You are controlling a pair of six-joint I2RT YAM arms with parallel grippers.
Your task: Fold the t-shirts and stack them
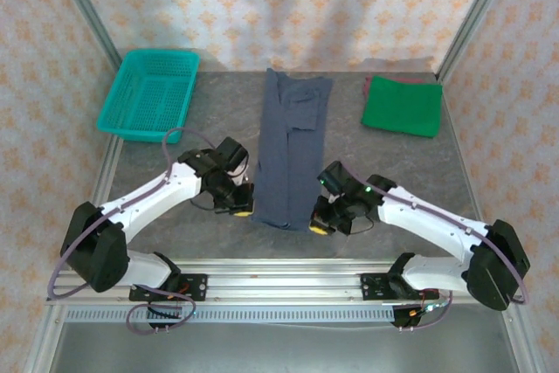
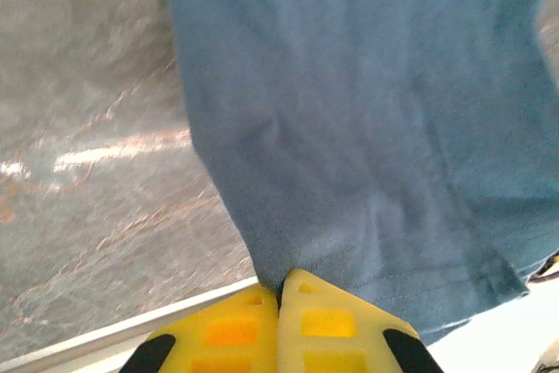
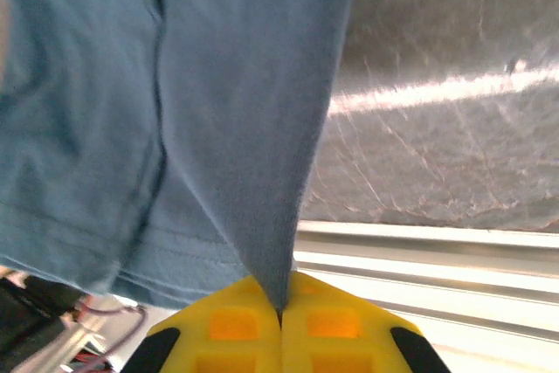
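Counting two shirts, one basket (image 1: 148, 93): blue shirt (image 1: 290, 150) clamped at near hem corners by left gripper (image 2: 279, 290) and right gripper (image 3: 280, 307); green shirt (image 1: 403, 106) well apart.

Blue t-shirt (image 1: 291, 153), green t-shirt (image 1: 402, 106) — two; basket (image 1: 150, 98) — one.

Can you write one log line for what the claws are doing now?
left claw: shut on blue t-shirt hem | right claw: shut on same hem | green t-shirt: folded, far right

No readable text or labels anywhere
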